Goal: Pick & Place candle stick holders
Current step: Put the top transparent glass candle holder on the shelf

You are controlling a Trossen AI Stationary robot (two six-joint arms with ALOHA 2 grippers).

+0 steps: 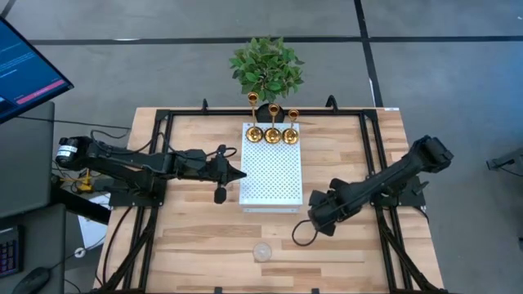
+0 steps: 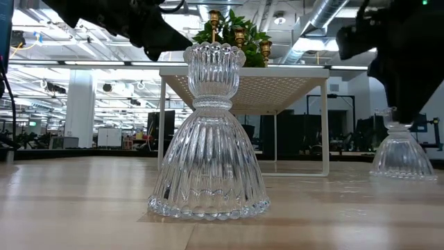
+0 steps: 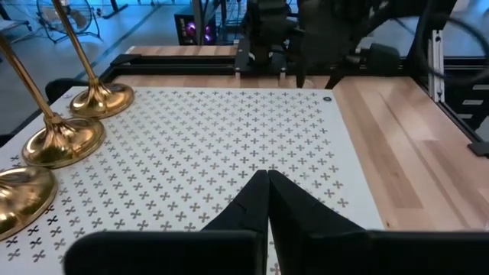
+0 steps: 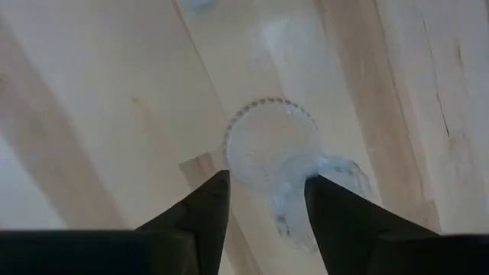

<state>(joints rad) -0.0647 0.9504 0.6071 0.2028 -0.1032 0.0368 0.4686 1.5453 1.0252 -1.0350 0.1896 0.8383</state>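
Three gold candle stick holders (image 1: 273, 133) stand on their round bases at the far end of a white perforated platform (image 1: 271, 184). A clear glass holder (image 1: 262, 251) stands on its wide beaded base near the table's front edge, large in the low view (image 2: 208, 135). A second glass holder (image 4: 269, 145) stands upright on the wood right of the platform (image 2: 401, 149). My right gripper (image 4: 267, 183) hangs open just above it, pointing down, a finger on either side of its top. My left gripper (image 3: 267, 179) is shut, level over the platform's left edge (image 1: 239, 173).
A green potted plant (image 1: 267, 65) stands behind the platform's far edge. The platform stands on thin white legs (image 2: 325, 125) above the table. Black frame rails (image 1: 372, 139) run along both sides of the wooden table. A monitor (image 1: 24, 65) is off the left edge.
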